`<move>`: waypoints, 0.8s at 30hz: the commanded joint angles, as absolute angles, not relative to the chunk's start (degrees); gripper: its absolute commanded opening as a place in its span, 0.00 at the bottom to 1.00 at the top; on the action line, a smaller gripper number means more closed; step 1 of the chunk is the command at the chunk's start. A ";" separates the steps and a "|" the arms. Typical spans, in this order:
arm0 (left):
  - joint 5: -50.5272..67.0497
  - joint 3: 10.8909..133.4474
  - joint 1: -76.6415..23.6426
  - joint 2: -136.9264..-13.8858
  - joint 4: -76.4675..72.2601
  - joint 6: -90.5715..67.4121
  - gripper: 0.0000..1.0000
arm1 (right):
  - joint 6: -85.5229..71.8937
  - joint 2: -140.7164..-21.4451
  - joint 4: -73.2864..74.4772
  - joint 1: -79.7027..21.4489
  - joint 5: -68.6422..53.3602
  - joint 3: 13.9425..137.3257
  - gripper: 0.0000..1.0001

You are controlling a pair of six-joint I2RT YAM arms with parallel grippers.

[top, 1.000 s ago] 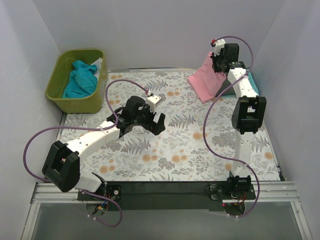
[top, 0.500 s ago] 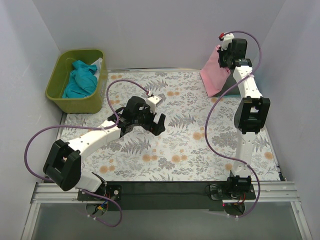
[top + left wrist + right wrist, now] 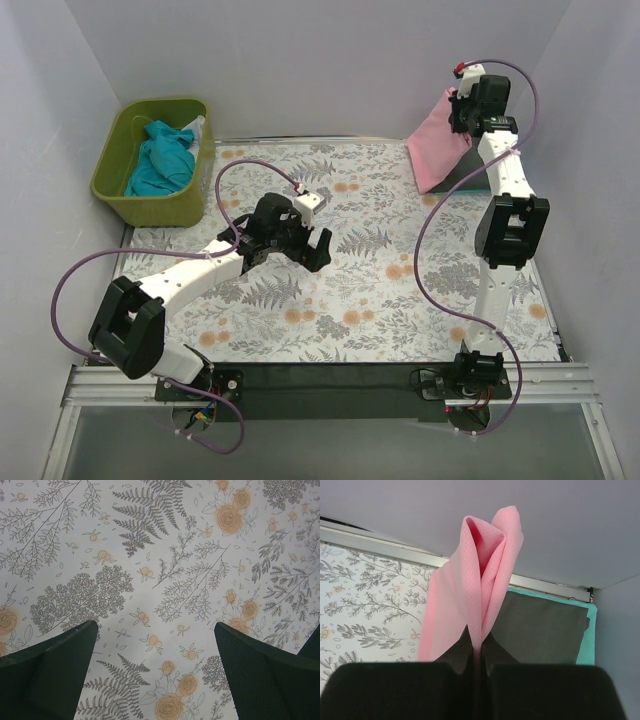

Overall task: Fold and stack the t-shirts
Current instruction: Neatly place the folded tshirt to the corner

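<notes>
my right gripper (image 3: pixel 479 645) clamps the pink shirt (image 3: pixel 475 580), held up by the grey shirt (image 3: pixel 540 630) at the far right, my left gripper (image 3: pixel 155 627) gapes empty, and a teal shirt (image 3: pixel 160 160) waits unfolded in the tub (image 3: pixel 150 208).

You have bright, even, diffuse light in all three views, with no glare anywhere. From overhead the walls (image 3: pixel 300 60) read a smooth pale grey-blue, and the left arm (image 3: pixel 190 280) throws only a faint, soft-edged shadow onto the floral table cloth (image 3: pixel 380 290). The overhead picture is slightly soft, so you lose fine print detail.

In the left wrist view the print is sharp. The fingers (image 3: pixel 55 670) of the left gripper (image 3: pixel 155 625) are dark but keep their texture.

In the right wrist view the pink t-shirt (image 3: pixel 480 580) shows crisp weave. The right gripper (image 3: pixel 477 647) is almost featureless black, and the dark grey t-shirt (image 3: pixel 540 630) looks flat.
</notes>
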State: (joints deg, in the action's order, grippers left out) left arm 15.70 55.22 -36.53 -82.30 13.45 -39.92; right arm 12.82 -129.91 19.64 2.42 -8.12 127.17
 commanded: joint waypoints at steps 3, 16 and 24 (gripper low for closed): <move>16.70 57.39 -36.30 -82.09 12.83 -40.08 0.98 | 11.87 -124.37 17.93 3.78 -9.58 130.52 0.01; 17.23 57.66 -36.30 -82.79 12.66 -39.99 0.98 | 12.65 -125.06 19.07 5.62 -10.64 132.19 0.01; 17.58 58.09 -36.30 -83.32 12.74 -39.90 0.98 | 15.90 -127.88 18.72 7.47 -10.81 132.01 0.01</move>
